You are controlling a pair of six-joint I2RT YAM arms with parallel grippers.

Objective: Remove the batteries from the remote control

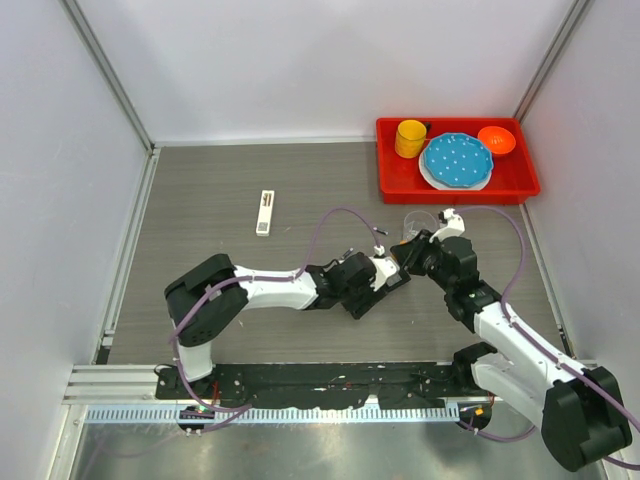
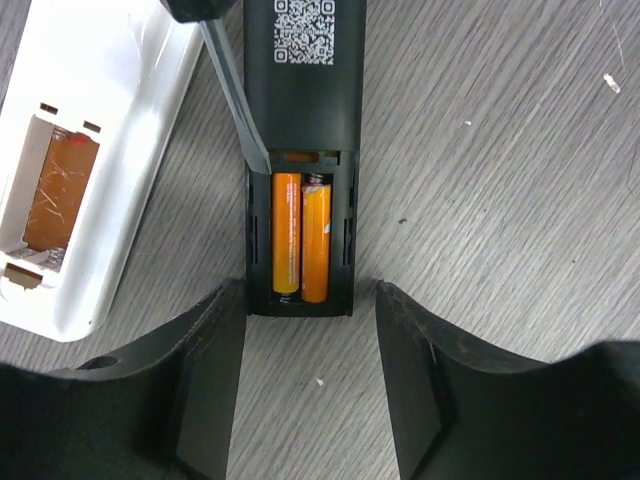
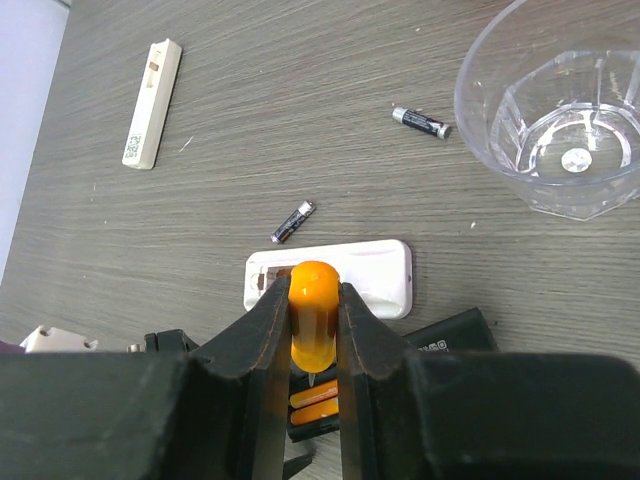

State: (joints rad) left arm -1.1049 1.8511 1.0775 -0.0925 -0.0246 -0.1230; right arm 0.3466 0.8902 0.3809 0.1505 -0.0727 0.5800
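R gripper [image 3: 312,295] clenched on orange-handled screwdriver [image 3: 313,325]. In L wrist view the blade tip sits at 11 o'clock corner of battery bay.
L gripper [image 2: 310,292] released, fingers [image 2: 210,380] flanking bay end of black remote [image 2: 305,90]; contact w/ casing unclear.
Two orange batteries [image 2: 302,245] seated side by side in bay, cover off.
White remote [image 2: 90,170] at 9 o'clock of black one, bay empty.
R wrist view: loose dark cells [image 3: 293,222] on table at 12 o'clock of white remote, clear cup [image 3: 560,110] at 2 o'clock.
Judgement: cells light, rigid, smooth, so they'll roll and slip. Lever one end up w/ tip, then pinch mid-barrel.
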